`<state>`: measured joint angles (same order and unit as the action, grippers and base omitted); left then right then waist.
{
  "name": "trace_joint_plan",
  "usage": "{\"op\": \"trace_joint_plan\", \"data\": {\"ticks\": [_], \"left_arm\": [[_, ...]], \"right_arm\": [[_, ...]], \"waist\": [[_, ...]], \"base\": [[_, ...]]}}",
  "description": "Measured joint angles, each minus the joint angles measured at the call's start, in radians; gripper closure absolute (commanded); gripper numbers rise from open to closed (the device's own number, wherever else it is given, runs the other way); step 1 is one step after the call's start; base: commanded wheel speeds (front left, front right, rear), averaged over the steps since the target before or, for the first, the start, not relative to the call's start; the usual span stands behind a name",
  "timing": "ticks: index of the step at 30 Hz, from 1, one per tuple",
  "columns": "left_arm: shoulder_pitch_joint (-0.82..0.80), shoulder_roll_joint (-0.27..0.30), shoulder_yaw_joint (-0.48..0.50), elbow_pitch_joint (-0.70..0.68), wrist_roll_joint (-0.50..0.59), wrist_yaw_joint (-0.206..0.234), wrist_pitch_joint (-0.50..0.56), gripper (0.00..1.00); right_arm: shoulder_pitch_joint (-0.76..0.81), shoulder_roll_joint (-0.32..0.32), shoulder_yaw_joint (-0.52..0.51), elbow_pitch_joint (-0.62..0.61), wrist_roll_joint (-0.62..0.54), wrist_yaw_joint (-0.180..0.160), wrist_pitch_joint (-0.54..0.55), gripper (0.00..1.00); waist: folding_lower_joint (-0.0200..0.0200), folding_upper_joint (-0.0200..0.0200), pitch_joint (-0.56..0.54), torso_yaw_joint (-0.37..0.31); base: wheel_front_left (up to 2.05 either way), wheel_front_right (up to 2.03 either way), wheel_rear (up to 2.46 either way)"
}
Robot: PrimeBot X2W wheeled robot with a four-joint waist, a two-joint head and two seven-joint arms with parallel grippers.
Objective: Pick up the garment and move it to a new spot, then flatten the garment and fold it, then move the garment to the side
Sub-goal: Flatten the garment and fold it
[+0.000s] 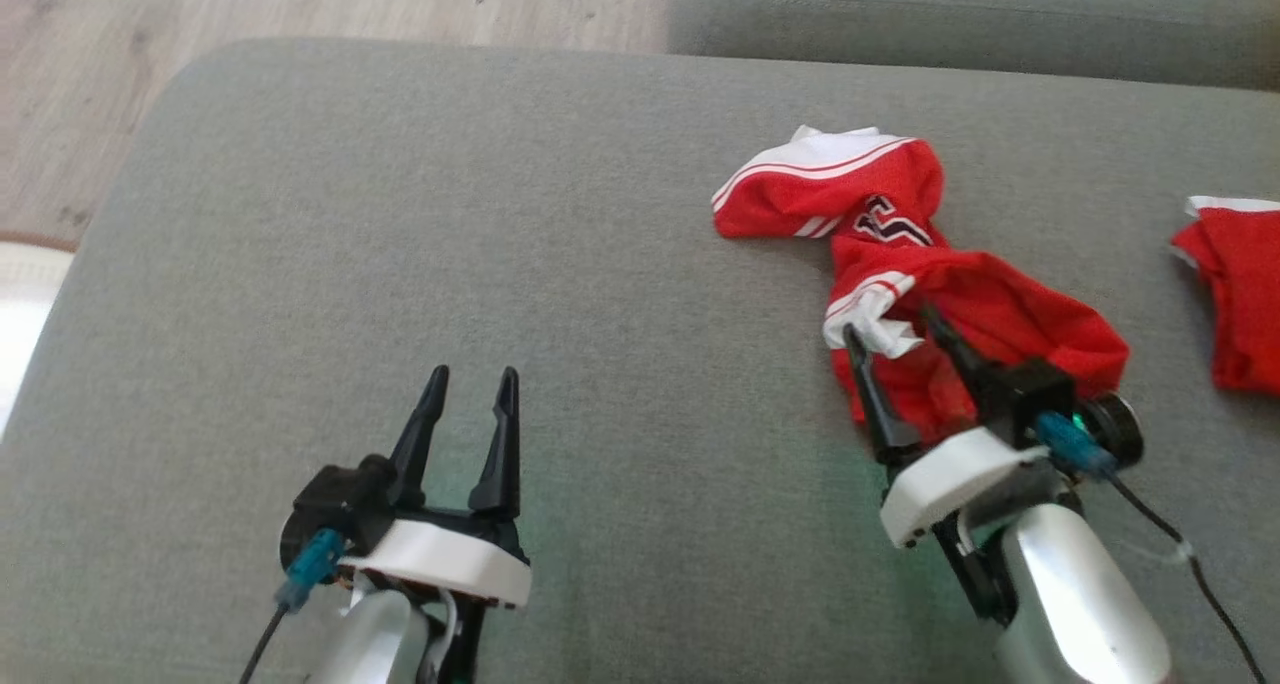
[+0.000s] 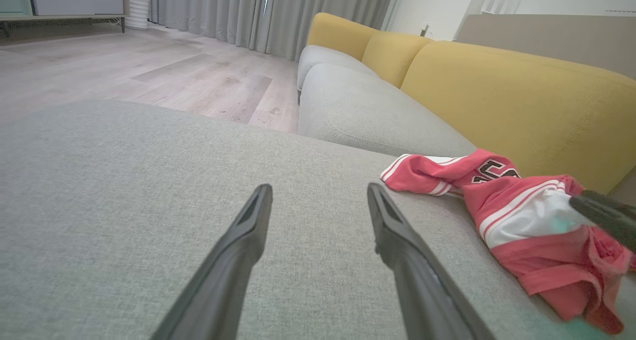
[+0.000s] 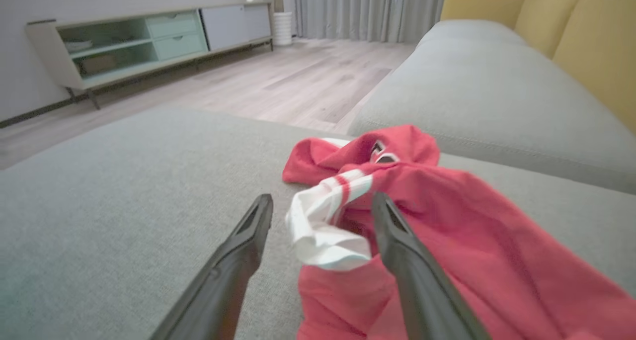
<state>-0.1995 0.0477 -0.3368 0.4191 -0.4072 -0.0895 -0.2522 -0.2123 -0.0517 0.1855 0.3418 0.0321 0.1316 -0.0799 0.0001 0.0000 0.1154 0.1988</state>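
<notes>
Grey cushion (image 1: 400,214) bears crumpled red garment (image 1: 880,214); wood floor (image 1: 300,4), perhaps a rug (image 1: 25,304), beyond.

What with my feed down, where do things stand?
Left gripper open, off to the side. Right gripper open, straddling white trim of the red garment. Second red cloth far right, apart.

Bare grey cushion (image 1: 400,214) lies open ahead of and around the left gripper (image 1: 473,376). To the right, the crumpled garment (image 1: 900,264) and a second red cloth (image 1: 1240,294) take up the room.
</notes>
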Motion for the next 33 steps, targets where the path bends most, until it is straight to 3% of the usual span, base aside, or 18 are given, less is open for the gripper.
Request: {"op": "trace_joint_plan", "data": {"ticks": [5, 6, 7, 8, 18, 25, 30, 31, 32, 33], "left_arm": [[-0.007, 0.000, -0.023, 0.005, -0.016, 0.001, 0.000, 0.00], [-0.009, 0.000, -0.025, 0.007, -0.016, 0.001, 0.000, 0.00], [-0.012, 0.000, -0.027, 0.009, -0.016, 0.001, 0.000, 0.00], [-0.015, 0.000, -0.030, 0.012, -0.017, 0.001, 0.000, 0.00], [-0.021, -0.001, -0.052, 0.027, -0.026, 0.003, 0.000, 0.00], [-0.021, 0.000, -0.077, 0.031, -0.035, 0.003, 0.000, 0.00], [-0.020, -0.001, -0.083, 0.032, -0.035, 0.010, 0.000, 0.00], [-0.019, -0.001, -0.083, 0.032, -0.035, 0.010, 0.000, 0.00], [-0.019, -0.001, -0.083, 0.032, -0.036, 0.010, 0.000, 0.00], [-0.019, 0.000, -0.083, 0.033, -0.036, 0.010, 0.000, 0.00]], "right_arm": [[-0.044, 0.000, 0.010, 0.088, 0.008, 0.000, 0.086, 0.00], [-0.052, 0.000, 0.013, 0.100, 0.014, 0.000, 0.098, 0.11], [-0.061, 0.000, 0.015, 0.110, 0.015, 0.000, 0.099, 0.85], [-0.071, 0.000, 0.019, 0.116, 0.021, 0.000, 0.099, 1.00], [-0.243, -0.005, 0.128, 0.107, 0.234, 0.000, -0.002, 1.00], [-0.428, -0.012, 0.182, 0.123, 0.299, 0.000, -0.100, 1.00], [-0.477, -0.016, 0.301, 0.180, 0.359, 0.000, -0.123, 1.00], [-0.477, -0.016, 0.343, 0.197, 0.372, 0.000, -0.121, 0.09], [-0.477, -0.016, 0.388, 0.215, 0.391, 0.000, -0.102, 0.00], [-0.475, -0.017, 0.441, 0.226, 0.420, 0.000, -0.081, 0.00]], "waist": [[0.0000, 0.0000, 0.020, 0.035], [0.0000, 0.0000, 0.024, 0.041], [0.0000, 0.0000, 0.027, 0.047], [0.0000, 0.0000, 0.029, 0.053], [0.0000, 0.0000, 0.016, 0.081], [0.0000, 0.0000, -0.007, 0.109], [-0.0001, 0.0000, -0.020, 0.146], [-0.0001, 0.0000, -0.020, 0.153], [0.0000, 0.0000, -0.020, 0.159], [0.0000, 0.0000, -0.019, 0.165]], "base": [[0.00, 0.00, 0.00], [0.00, 0.00, 0.00], [0.00, 0.00, 0.00], [0.00, 0.00, 0.00], [0.00, 0.00, 0.00], [0.00, 0.00, 0.00], [0.00, 0.00, 0.00], [0.00, 0.00, 0.00], [0.00, 0.00, 0.00], [0.00, 0.00, 0.00]]}}
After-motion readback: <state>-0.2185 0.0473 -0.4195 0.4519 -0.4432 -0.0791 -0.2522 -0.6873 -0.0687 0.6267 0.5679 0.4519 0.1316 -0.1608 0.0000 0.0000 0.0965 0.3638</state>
